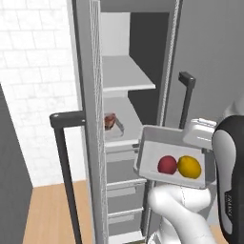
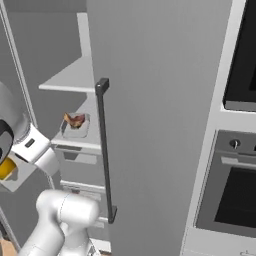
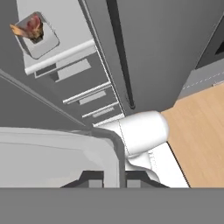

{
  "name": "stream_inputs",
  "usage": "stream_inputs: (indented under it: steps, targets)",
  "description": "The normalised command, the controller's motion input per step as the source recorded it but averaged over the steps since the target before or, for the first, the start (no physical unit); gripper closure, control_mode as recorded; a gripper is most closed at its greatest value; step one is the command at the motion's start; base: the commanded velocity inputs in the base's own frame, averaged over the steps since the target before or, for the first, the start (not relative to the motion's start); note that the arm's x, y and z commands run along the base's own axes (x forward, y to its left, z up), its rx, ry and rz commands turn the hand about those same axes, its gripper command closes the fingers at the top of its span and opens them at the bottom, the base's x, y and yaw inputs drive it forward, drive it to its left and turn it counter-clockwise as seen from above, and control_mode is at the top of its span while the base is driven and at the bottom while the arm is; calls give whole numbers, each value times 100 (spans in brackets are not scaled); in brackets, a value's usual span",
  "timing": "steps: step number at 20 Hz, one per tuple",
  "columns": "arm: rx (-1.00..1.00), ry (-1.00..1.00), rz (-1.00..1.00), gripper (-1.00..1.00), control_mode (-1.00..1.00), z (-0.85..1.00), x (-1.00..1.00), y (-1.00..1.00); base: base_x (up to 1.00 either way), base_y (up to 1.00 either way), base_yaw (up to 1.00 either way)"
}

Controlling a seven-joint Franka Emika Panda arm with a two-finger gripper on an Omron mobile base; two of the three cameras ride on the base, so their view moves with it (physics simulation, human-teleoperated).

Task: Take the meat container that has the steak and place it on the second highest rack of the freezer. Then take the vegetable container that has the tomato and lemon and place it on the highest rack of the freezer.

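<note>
My gripper [image 1: 196,142] is shut on the right rim of the pale grey vegetable container [image 1: 157,143], which hangs in front of the open freezer [image 1: 121,95]. A dark red tomato [image 1: 167,164] and a yellow lemon [image 1: 189,167] lie in it. In the hand view my gripper [image 3: 113,180] clamps the container wall [image 3: 61,146]. The steak [image 1: 109,120] sits in its small tray [image 1: 116,128] on the second highest rack [image 1: 125,114]. Above it the highest rack [image 1: 125,76] is bare. The steak [image 2: 74,120] and a sliver of the lemon [image 2: 6,169] also show from the right.
The freezer's grey door [image 2: 165,125] stands open with its dark bar handle [image 2: 103,150]. Another dark handle [image 1: 64,143] rises at the left. A black-fronted oven [image 2: 235,185] is to the right. Drawers [image 1: 123,190] fill the freezer below the racks. Wood floor [image 3: 201,131] lies beneath.
</note>
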Motion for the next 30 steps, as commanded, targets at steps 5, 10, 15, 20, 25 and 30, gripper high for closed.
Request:
stream_inputs:
  steps: [5,10,15,20,25,30]
  targets:
    - [0,0,0,100,100,0,0,0,62,47,-12]
    - [2,2,-4,100,-100,5,0,2,15,29,-6]
    - [21,6,-41,100,-100,22,-11,-17,0,0,0]
    - [15,14,-68,100,-100,2,8,-2,0,0,0]
    - [12,12,-68,100,-100,5,20,0,0,0,0]
    - [14,6,-48,100,-100,9,72,0,0,0,0]
